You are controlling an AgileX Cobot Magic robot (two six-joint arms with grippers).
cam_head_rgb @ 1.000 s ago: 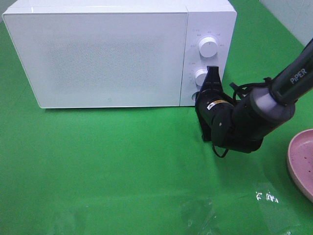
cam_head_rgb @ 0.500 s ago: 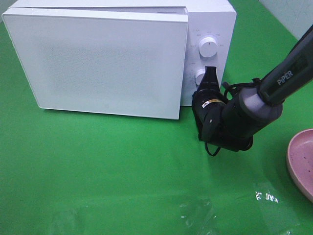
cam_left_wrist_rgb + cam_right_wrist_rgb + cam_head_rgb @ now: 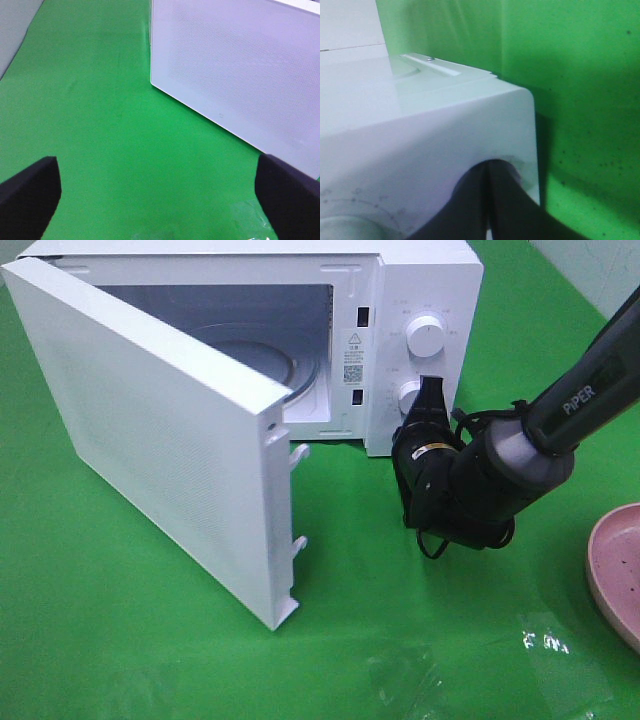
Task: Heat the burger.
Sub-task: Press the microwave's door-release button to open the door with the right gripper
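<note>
One big green cloth (image 3: 150, 660) is being used as the whole work surface, and most of its far side is being taken up by the white microwave (image 3: 420, 280). Its door (image 3: 150, 440) is being left swung wide, so the cavity is being exposed, presumably so food can be put in.

Next down in size, the right gripper (image 3: 432, 390) is being kept clenched with nothing in it. The pinched tips are being pressed against the control panel just beside the lower knob (image 3: 410, 395). It looks like the closed claw is being used as a poking finger on the door release, which would explain the open door.

The left gripper (image 3: 157, 160) is being held spread wide and empty over bare cloth, facing the outside of the door. It's probably being parked clear of the swing path.

A pink plate (image 3: 610, 570) is being cut off by the right edge of the overhead view, well apart from the microwave. Only dark specks are being shown on the visible part. The glass turntable (image 3: 270, 360) inside is being left bare.

As for the burger, it isn't being shown in any view, so its spot can't be told. Maybe it's on the hidden part of the plate.
</note>
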